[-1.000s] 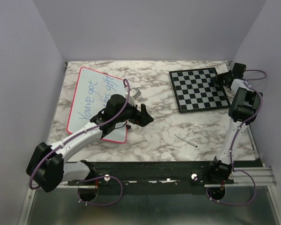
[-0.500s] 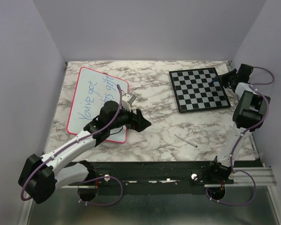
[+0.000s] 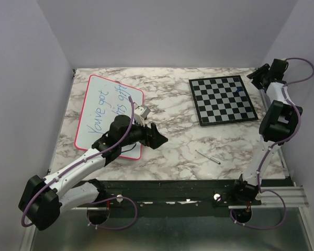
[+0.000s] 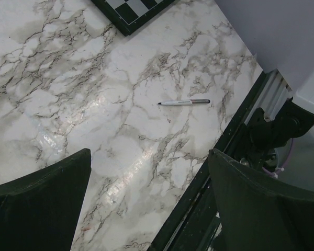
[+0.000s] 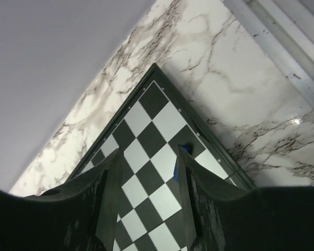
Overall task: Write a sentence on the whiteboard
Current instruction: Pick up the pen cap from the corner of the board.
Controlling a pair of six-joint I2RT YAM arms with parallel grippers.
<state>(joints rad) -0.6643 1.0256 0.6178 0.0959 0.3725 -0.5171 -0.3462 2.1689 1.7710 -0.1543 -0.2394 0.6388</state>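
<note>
The whiteboard point(image 3: 98, 83) lies flat at the table's left, pink-rimmed. On it stands the sentence point(image 3: 98, 112), blue handwriting in two lines; my left arm covers part of the second line. My left gripper point(image 3: 158, 137) hovers just right of the board's near corner, open wide point(image 4: 149, 204) over bare marble. A white pen point(image 3: 208, 157) point(image 4: 183, 102) lies on the table to its right. My right gripper point(image 3: 256, 78) is raised at the far right corner. Its jaws point(image 5: 148, 151) are open and empty above the chessboard.
A grey-and-black chessboard point(image 3: 222, 99) point(image 5: 146, 157) sits at the far right, with a small blue object point(image 3: 239, 91) point(image 5: 182, 151) on it, partly behind my right finger. The black base rail point(image 4: 235, 141) runs along the near edge. Walls close in on three sides.
My right gripper has opened and risen off the chessboard toward the far right corner, leaving the small blue object there. My left arm has drawn back slightly toward the near edge.
</note>
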